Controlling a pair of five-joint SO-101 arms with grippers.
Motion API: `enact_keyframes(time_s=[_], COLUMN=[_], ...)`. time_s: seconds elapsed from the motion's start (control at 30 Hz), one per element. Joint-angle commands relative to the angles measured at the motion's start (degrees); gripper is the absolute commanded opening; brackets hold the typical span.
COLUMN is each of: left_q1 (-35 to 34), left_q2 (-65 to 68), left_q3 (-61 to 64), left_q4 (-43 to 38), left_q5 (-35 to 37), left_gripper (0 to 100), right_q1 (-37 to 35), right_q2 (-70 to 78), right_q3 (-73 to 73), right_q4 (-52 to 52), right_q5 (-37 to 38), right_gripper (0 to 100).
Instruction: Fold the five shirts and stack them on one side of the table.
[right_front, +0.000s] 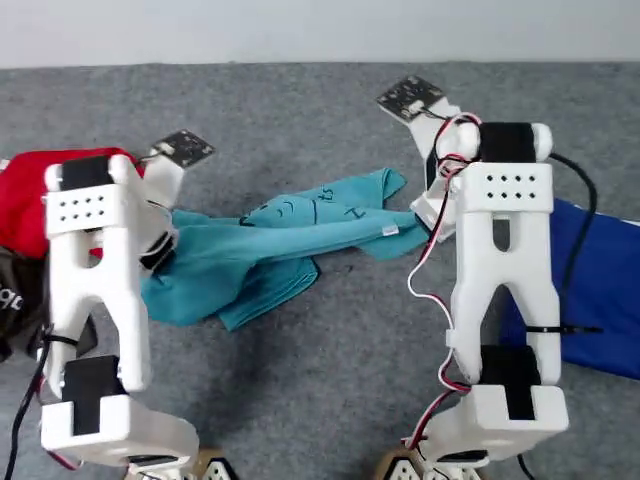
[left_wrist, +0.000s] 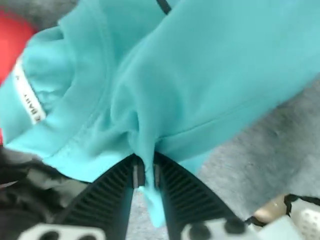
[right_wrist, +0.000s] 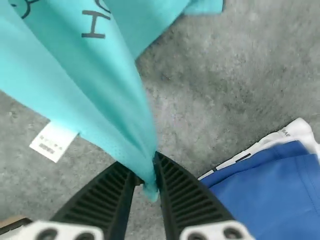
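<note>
We see a teal shirt (right_front: 270, 250) printed with dark marks, its label (right_wrist: 52, 141) white. A red shirt (right_front: 20, 200) lies above a dark garment (right_front: 12, 290). The blue shirt (right_front: 605, 285) has white trim. Our surface (right_front: 350, 350) is mottled grey. The left pincer (left_wrist: 145, 175) and right pincer (right_wrist: 146, 172) are black, the arms (right_front: 500, 250) white.

A robotics lab bench, by the look of it: the white plastic left arm (right_front: 95, 290) and right arm (right_front: 505, 270), with bare red and white wires (right_front: 425, 258), stand on a grey felt-covered table (right_front: 350, 350). A plain pale wall (right_front: 300, 30) runs beyond them.
</note>
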Motion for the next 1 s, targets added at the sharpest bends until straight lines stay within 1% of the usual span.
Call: enact_keyframes(time_s=[0.0, 0.1, 0.17, 0.2, 0.27, 0.37, 0.47, 0.53, 0.6, 0.77, 0.83, 0.97], left_q1=[1.67, 1.41, 0.7, 0.26, -0.18, 0.53, 1.23, 1.85, 3.52, 6.86, 7.12, 6.77], left_q2=[-2.46, 1.05, 3.16, 3.96, 4.13, 4.13, 2.55, -0.35, -4.13, -11.87, -12.13, -8.79], left_q3=[1.27, 1.71, 0.75, -0.31, -3.56, -9.27, -9.27, -5.67, 0.48, 17.71, 21.85, 26.77], left_q4=[-2.73, -6.77, -8.53, -8.62, -6.15, 1.32, 1.67, 1.67, 1.67, 0.44, -3.69, -16.44], left_q5=[-0.97, 0.26, 2.55, 2.37, 2.37, 1.93, 0.53, -2.11, -4.4, -8.0, -7.3, -4.66], left_gripper=[9, 19, 21, 22, 22, 21, 19, 16, 13, 12, 12, 12], right_q1=[1.71, 1.63, 1.63, 1.8, 1.89, 1.71, 1.71, 1.8, 1.8, 1.63, 1.63, 1.54], right_q2=[-3.21, -3.12, -3.12, -3.12, -3.12, -3.12, -3.12, -3.12, -3.12, -3.21, -3.3, -3.3], right_q3=[2.64, 6.95, 9.67, 10.81, 12.57, 13.71, 13.71, 13.8, 13.8, 13.8, 13.8, 13.8], right_q4=[-5.41, -11.91, -15.78, -17.45, -19.38, -19.82, -19.74, -19.56, -19.56, -17.71, -16.92, -15.52], right_q5=[0.26, 0.09, 0.09, 0.09, 0.09, 0.0, -1.23, -1.93, -2.02, -2.11, -3.52, -4.92], right_gripper=[0.9, 0.9, 0.9, 0.9, 0.9, 0.9, 0.9, 0.9, 0.9, 0.9, 0.9, 0.9])
